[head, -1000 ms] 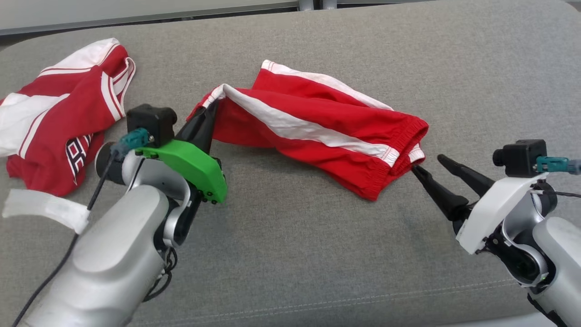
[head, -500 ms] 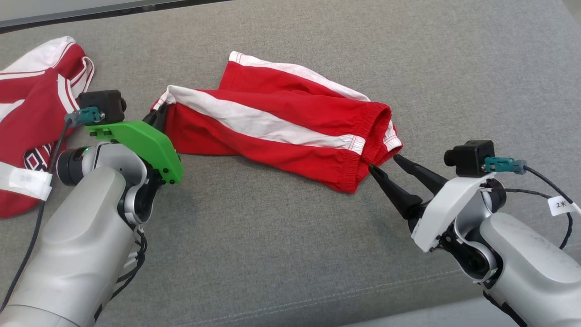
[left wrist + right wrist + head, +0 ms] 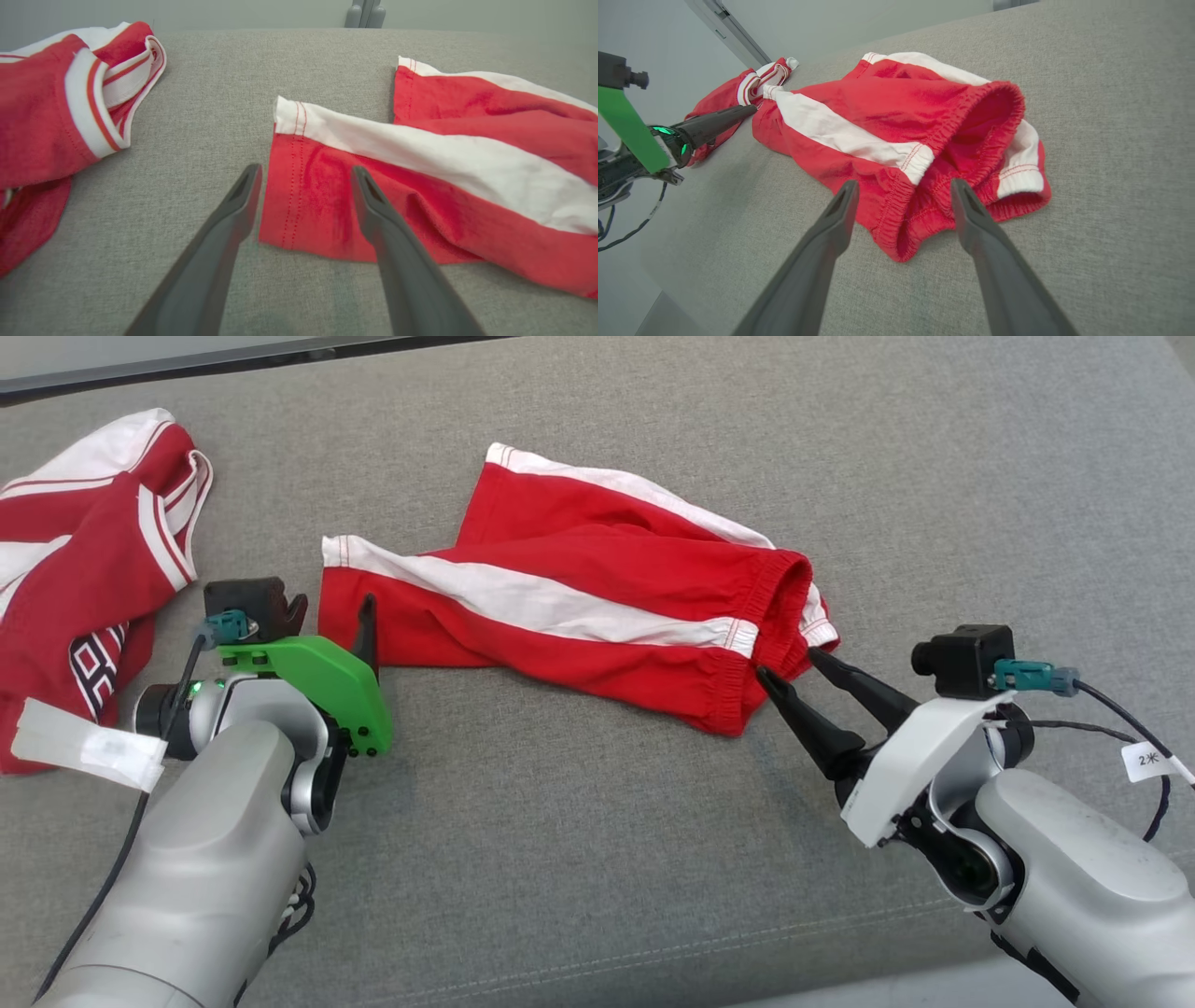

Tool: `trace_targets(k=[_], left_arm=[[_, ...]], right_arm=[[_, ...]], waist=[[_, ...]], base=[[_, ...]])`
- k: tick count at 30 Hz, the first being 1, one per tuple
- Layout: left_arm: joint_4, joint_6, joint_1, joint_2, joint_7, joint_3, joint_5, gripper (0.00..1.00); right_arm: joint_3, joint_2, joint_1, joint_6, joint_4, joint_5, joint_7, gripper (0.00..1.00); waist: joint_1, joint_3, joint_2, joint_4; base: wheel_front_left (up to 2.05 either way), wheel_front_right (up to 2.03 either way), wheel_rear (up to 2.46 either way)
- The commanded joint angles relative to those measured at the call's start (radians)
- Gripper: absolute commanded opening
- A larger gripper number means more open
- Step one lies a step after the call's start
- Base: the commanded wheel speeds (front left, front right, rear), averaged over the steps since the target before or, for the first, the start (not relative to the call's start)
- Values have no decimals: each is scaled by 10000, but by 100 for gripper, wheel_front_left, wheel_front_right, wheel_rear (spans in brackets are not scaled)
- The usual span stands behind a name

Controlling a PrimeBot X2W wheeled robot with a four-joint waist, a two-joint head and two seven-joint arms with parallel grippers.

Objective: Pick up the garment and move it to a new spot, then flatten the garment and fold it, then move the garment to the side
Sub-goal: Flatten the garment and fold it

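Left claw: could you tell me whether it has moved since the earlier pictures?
Yes. Against the jersey, the left claw has drawn back toward the robot and opened, releasing the shorts.

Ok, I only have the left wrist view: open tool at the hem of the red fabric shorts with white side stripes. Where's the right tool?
Observer: The right tool is at the far end of the shorts, tips at the gathered elastic waistband.
Operator: Gripping it?
Observer: No, its jaws stand wide open, not closed on the cloth.
Operator: Is the waistband lying flat?
Observer: No, it gapes open, showing the red inside.
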Motion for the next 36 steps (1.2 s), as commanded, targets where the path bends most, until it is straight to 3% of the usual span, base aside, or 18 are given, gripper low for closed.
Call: trace_targets(k=[1,5,9,21,30,31,32,34,36], left_arm=[[94,-3,-150,-41,-156,-48,65,100],[-152,-177,327,-172,-727,-132,164,100],[-965,-8,1154,-282,-1270,-130,252,100],[-4804,1349,3958,-247,-1514,160,1117,100],[-5990,1817,4525,79,-1512,250,1276,100],[-6060,1847,4552,114,-1499,243,1270,100],[-6109,1867,4569,150,-1480,248,1267,100],[-6175,1920,4609,198,-1474,262,1247,100],[-6248,1963,4670,212,-1471,261,1223,100]], right_arm=[[-2,-39,-21,0,63,82,-143,100],[-129,-172,294,0,141,188,-412,100],[-505,-172,658,0,303,244,-655,100],[-1269,421,528,0,1491,156,-593,100],[-1255,886,-41,0,2719,331,-112,100],[-1195,904,-86,0,2754,307,-132,78],[-1144,924,-129,0,2792,304,-161,49],[-1060,911,-194,0,2803,278,-251,31],[-971,794,-193,0,2760,197,-321,0]], waist=[[0,-52,0,91],[0,-170,0,370],[0,-253,0,682],[0,-309,0,1727],[0,-253,0,2289],[0,-252,0,2311],[0,-254,0,2324],[0,-267,0,2322],[0,-290,0,2283]], base=[[0,0,0],[0,0,0],[0,0,0],[0,0,0],[0,0,0],[0,0,0],[0,0,0],[0,0,0],[0,0,0]])
